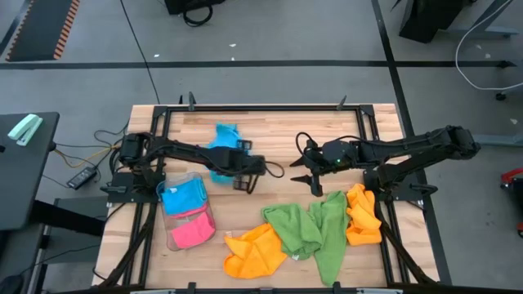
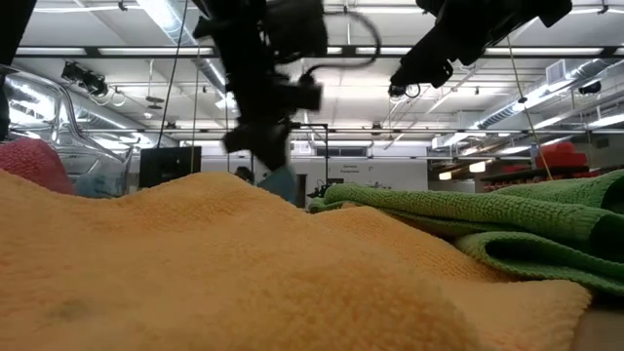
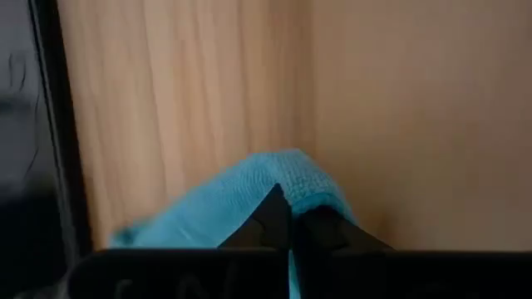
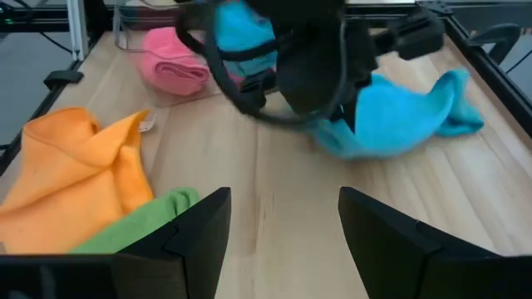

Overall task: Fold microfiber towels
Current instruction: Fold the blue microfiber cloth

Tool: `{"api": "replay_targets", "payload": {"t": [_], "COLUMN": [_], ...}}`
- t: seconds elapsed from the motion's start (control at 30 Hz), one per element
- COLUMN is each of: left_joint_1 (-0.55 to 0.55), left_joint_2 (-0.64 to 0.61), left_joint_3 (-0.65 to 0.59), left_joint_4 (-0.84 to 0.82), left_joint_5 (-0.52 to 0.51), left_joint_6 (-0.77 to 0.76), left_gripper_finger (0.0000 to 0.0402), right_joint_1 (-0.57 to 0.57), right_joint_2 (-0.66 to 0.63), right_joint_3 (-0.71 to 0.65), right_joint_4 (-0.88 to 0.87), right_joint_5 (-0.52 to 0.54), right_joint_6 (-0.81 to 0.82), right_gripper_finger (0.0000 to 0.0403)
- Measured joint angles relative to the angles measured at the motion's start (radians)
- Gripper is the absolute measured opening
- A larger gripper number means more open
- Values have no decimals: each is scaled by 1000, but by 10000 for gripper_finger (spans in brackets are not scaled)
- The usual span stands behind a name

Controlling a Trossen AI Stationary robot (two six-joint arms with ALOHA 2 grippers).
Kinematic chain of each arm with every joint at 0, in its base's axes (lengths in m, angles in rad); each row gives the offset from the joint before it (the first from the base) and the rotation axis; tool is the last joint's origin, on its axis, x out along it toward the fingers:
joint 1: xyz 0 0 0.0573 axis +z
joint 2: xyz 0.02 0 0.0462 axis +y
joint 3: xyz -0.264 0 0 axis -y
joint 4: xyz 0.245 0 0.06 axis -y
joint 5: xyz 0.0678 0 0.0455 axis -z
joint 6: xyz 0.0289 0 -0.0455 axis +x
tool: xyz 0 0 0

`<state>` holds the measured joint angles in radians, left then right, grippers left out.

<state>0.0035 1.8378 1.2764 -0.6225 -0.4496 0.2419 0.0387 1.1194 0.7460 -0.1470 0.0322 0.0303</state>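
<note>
Microfiber towels were spread over the worktop (image 1: pixel 270 122): a sky-blue towel (image 1: pixel 222 151) lay crumpled toward the far edge at mid-table, two green towels (image 1: pixel 310 230) and two orange towels (image 1: pixel 255 251) were heaped along the near edge, and a blue and a pink towel (image 1: pixel 193 232) sat already folded in a clear plastic tray (image 1: pixel 167 238).

The left end effector (image 3: pixel 291 223) was seen closed, its two dark fingertips pinched together on a raised ridge of the sky-blue towel. The right end effector (image 4: pixel 284 218) was held open above bare wood just beside the green heap, with nothing between its fingers.

From here, the pinch was judged the weak point: only a thin fold of pile appeared to be caught, so the cloth might slip free when lifted, or a single layer might rise while the rest dragged and bunched. The loose corners could also droop and spoil a clean fold, and the left arm lay close to the tray, which might be nudged.

The cloths were seen as soft, looped and limp, holding rumpled mounds rather than flat squares; the worktop was of pale, smooth wooden planks, framed by dark metal rails.
</note>
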Motion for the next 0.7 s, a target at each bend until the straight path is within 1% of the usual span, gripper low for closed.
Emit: {"api": "replay_targets", "payload": {"t": [0.13, 0.2, 0.33, 0.47, 0.53, 0.6, 0.63, 0.7], "left_joint_1": [10, 17, 41, 79, 91, 98, 97, 93], "left_joint_2": [9, 32, 91, 172, 197, 202, 196, 172], "left_joint_3": [8, 8, 7, 7, 6, 6, 7, 7], "left_joint_4": [262, 408, 611, 806, 865, 904, 906, 859], "left_joint_5": [101, 132, 132, 138, 167, 191, 194, 197], "left_joint_6": [68, 86, 111, 121, 137, 137, 137, 138], "left_gripper_finger": [7, 6, 21, 40, 59, 86, 102, 135], "right_joint_1": [0, 0, 0, 0, 1, 1, 1, 0], "right_joint_2": [0, 0, -14, -27, -28, -29, -29, -29], "right_joint_3": [0, 0, -1, -2, -2, -2, -2, -2], "right_joint_4": [-8, -28, -71, -76, -76, -87, -92, -102], "right_joint_5": [0, 0, 0, 0, 5, 28, 40, 66], "right_joint_6": [2, 3, 22, 23, 22, 22, 22, 22], "right_gripper_finger": [233, 233, 233, 233, 233, 233, 233, 233]}}
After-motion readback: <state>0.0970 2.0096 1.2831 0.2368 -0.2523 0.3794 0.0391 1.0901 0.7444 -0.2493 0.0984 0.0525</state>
